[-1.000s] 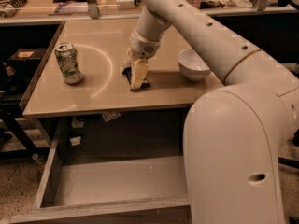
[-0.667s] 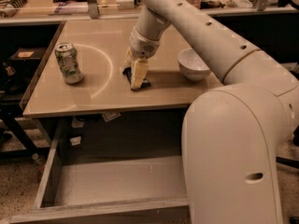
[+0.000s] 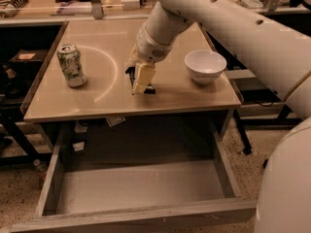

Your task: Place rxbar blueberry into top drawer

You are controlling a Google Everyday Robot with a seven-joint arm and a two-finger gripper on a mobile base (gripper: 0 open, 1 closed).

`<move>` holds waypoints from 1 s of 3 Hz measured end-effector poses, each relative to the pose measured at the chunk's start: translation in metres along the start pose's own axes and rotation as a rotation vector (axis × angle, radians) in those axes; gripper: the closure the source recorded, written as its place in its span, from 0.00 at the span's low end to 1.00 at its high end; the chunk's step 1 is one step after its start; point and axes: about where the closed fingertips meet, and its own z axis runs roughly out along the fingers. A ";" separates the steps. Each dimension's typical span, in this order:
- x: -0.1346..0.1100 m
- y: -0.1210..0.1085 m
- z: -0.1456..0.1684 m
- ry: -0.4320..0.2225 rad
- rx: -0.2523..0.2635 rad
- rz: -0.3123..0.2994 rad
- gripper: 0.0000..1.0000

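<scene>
The rxbar blueberry (image 3: 149,89) is a dark flat bar held just above the tan table top near its middle, mostly covered by my gripper. My gripper (image 3: 143,79) points down right over the bar, a little above the table, and only the bar's dark ends stick out on either side of it. The top drawer (image 3: 141,188) is pulled open below the table's front edge. Its grey floor is bare and its front panel (image 3: 136,220) is nearest the camera.
A green-and-white soda can (image 3: 71,65) stands upright at the table's left. A white bowl (image 3: 205,65) sits at the right. The table (image 3: 112,103) has a pale arc mark on it. My white arm fills the right side. Cluttered shelves stand behind.
</scene>
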 end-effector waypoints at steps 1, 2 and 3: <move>0.000 0.000 0.000 0.000 0.000 0.000 1.00; -0.003 0.021 -0.005 -0.003 -0.014 0.038 1.00; -0.015 0.089 -0.013 0.045 -0.056 0.129 1.00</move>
